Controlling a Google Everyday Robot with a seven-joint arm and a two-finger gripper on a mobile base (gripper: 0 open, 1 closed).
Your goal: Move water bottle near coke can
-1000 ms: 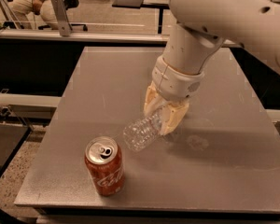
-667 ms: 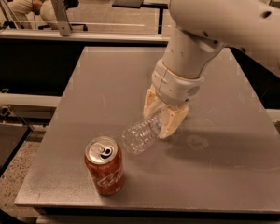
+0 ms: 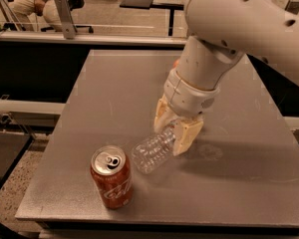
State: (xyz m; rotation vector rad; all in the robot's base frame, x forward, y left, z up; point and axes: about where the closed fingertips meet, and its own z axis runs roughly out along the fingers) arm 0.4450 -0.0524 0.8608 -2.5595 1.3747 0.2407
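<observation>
The water bottle (image 3: 152, 152) is clear ribbed plastic and lies tilted, its base pointing toward the front left; its cap and label are hidden by the fingers. My gripper (image 3: 172, 129) is opening around the bottle's upper part, its tan fingers (image 3: 187, 136) on either side. The coke can (image 3: 111, 177), red with white script and a silver top, stands upright near the front left of the grey table (image 3: 114, 93). The bottle's base is a short gap to the right of the can.
The table's front edge (image 3: 154, 218) is just below the can. A small orange-red thing (image 3: 176, 62) peeks out behind my arm. Dark benches, a metal rail and a seated person (image 3: 35, 1) lie beyond the table.
My gripper and the bottle have stayed almost in place. The can has not moved.
</observation>
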